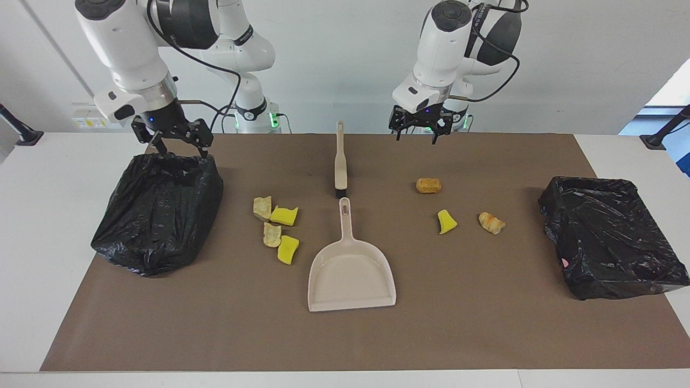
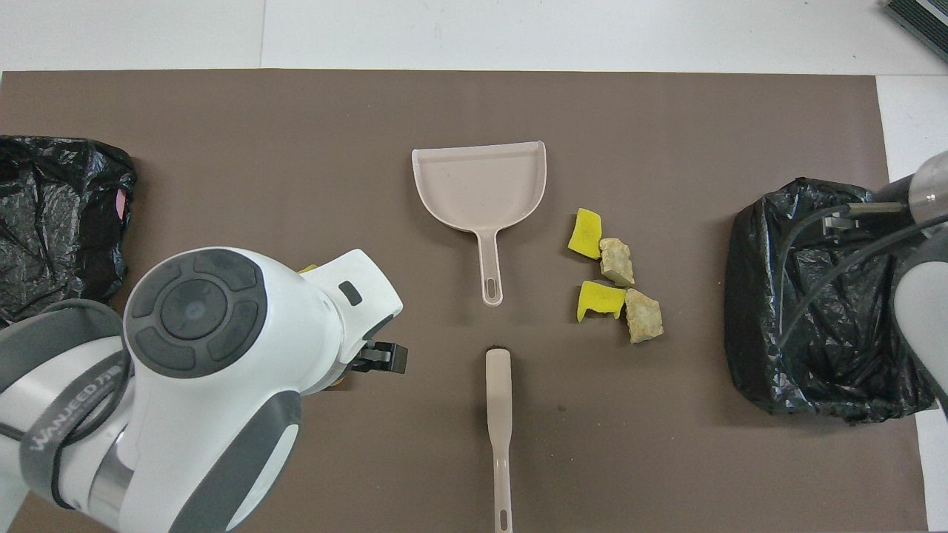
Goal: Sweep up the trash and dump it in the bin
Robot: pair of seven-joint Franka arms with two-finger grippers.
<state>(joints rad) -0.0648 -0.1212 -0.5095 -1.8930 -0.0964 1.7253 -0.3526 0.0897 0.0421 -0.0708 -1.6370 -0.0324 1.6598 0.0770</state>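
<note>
Trash (image 1: 275,230) is lying on the brown mat (image 1: 485,323) in two groups: four bits beside the beige dustpan (image 1: 350,277), toward the right arm's end, and three bits (image 1: 447,221) toward the left arm's end. A brush (image 1: 340,161) is lying just nearer the robots than the dustpan. The right gripper (image 1: 175,143) is hanging wide open over a black bin bag (image 1: 156,210). The left gripper (image 1: 415,129) is hanging wide open over the mat, holding nothing. Another bin bag (image 1: 609,237) is sitting at the left arm's end.

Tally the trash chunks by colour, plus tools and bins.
Yellow sponge chunks: 3
Tan or brown bread-like lumps: 4
Beige dustpan: 1
Beige brush: 1
Black-bagged bins: 2
Total: 11
</note>
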